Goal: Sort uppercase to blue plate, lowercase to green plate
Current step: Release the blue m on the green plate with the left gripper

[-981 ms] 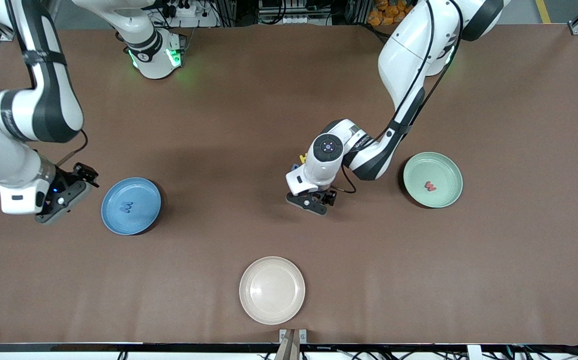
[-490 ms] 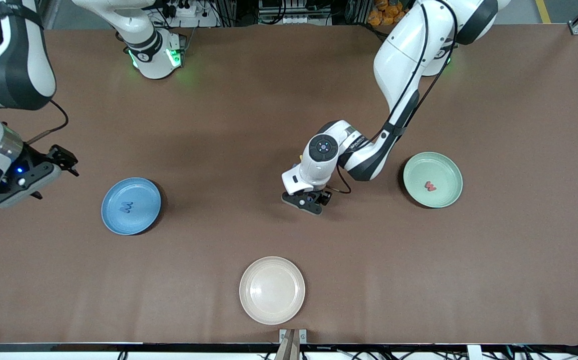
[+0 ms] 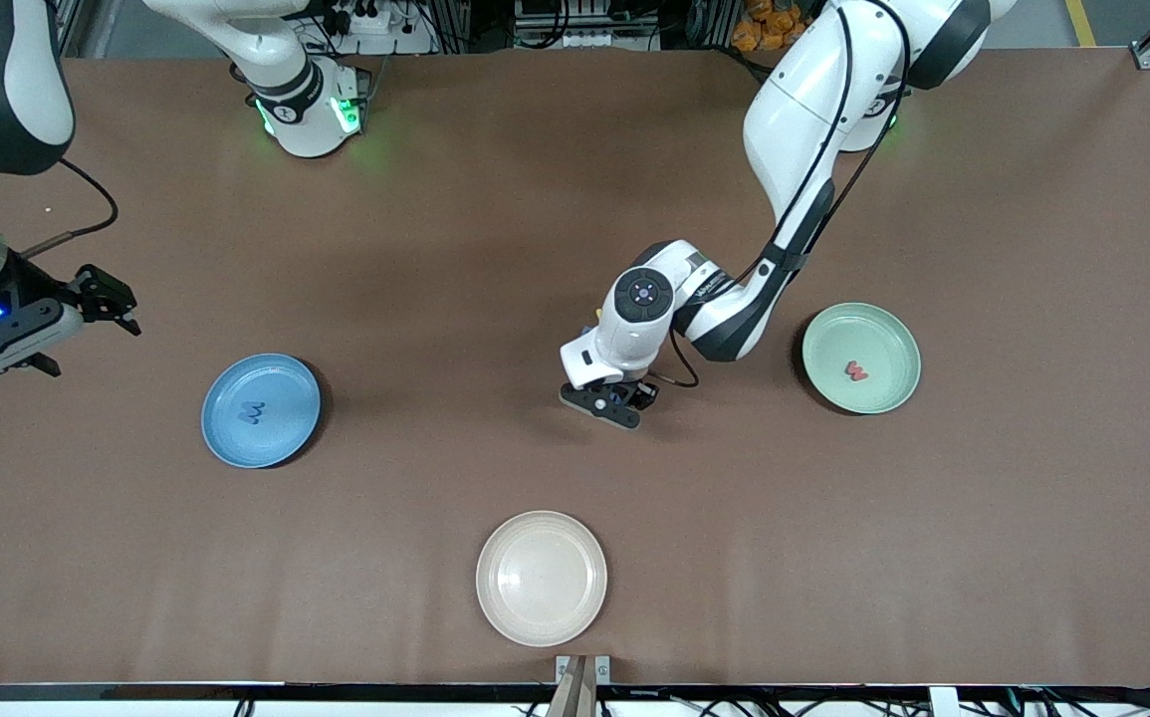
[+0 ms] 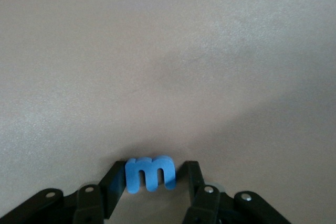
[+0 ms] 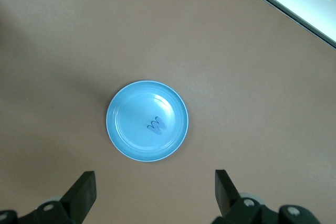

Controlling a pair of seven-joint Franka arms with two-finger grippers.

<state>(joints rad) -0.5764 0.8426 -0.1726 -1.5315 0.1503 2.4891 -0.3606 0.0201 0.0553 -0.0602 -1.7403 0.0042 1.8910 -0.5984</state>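
My left gripper (image 3: 622, 402) is down at the table's middle. Its jaws stand close round a blue lowercase m (image 4: 149, 173); one finger touches the letter and a thin gap shows at the other. The blue plate (image 3: 288, 386) holds a blue uppercase W (image 3: 253, 411), also seen as the W (image 5: 155, 125) on the plate (image 5: 119, 129) in the right wrist view. The green plate (image 3: 885, 334) holds a red lowercase w (image 3: 856, 372). My right gripper (image 3: 118, 302) hangs open and empty (image 5: 153, 182) over bare table at the right arm's end, beside the blue plate.
A cream plate (image 3: 575, 558) sits empty near the front edge. A small bit of yellow and blue foam (image 3: 592, 325) peeks out beside the left hand, the rest of it hidden under the arm.
The left gripper's jaws have come in round the blue m and the hand shifted slightly. The right arm has swung away from the blue plate toward its end of the table.
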